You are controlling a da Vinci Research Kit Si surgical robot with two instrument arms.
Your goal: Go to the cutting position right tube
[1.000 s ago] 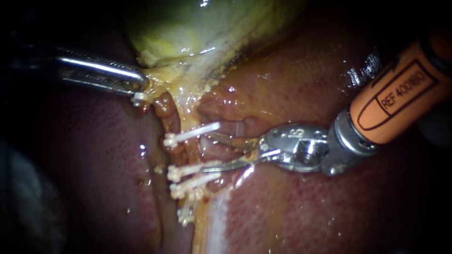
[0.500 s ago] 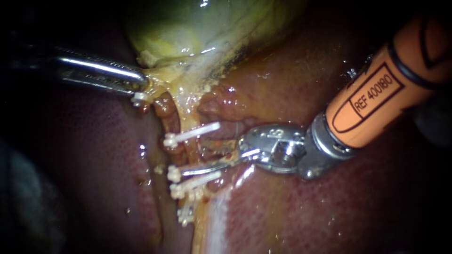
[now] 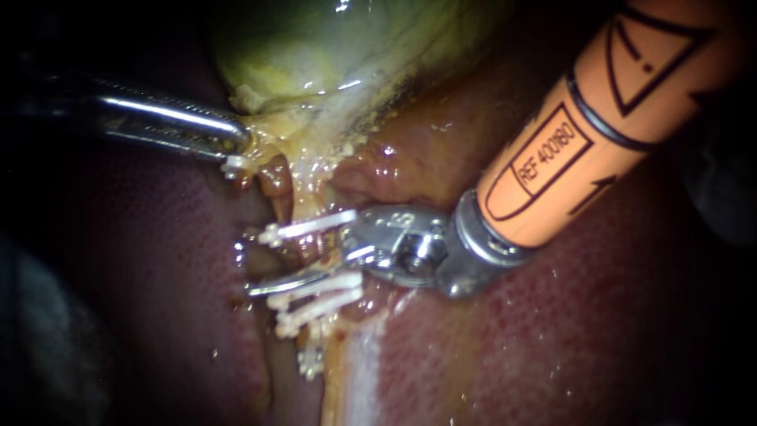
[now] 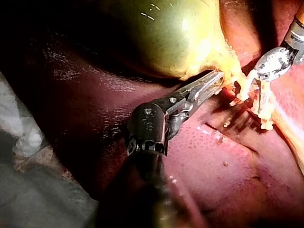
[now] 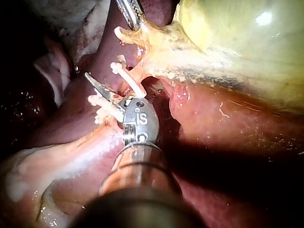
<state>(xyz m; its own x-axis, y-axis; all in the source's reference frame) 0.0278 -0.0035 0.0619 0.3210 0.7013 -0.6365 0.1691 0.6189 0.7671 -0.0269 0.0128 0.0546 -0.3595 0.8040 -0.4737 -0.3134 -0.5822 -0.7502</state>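
The right instrument (image 3: 288,260) enters from the upper right of the endoscope view on an orange shaft, and its metal wrist sits just right of centre. Its jaws are two thin blades and stand apart. The lower blade runs leftward along the top of the two lower clips (image 3: 319,296). The upper blade is mostly hidden behind the upper clip (image 3: 303,228). The brownish tube (image 3: 306,251) lies in the gap between the blades, at the centre of the frame, between the upper clip and the lower pair. The left instrument (image 3: 227,144) comes in from the upper left with its jaws clamped on the yellowish tissue at the neck of the gallbladder (image 3: 315,47), which fills the top of the frame. The liver (image 3: 552,339) spreads across the lower right.
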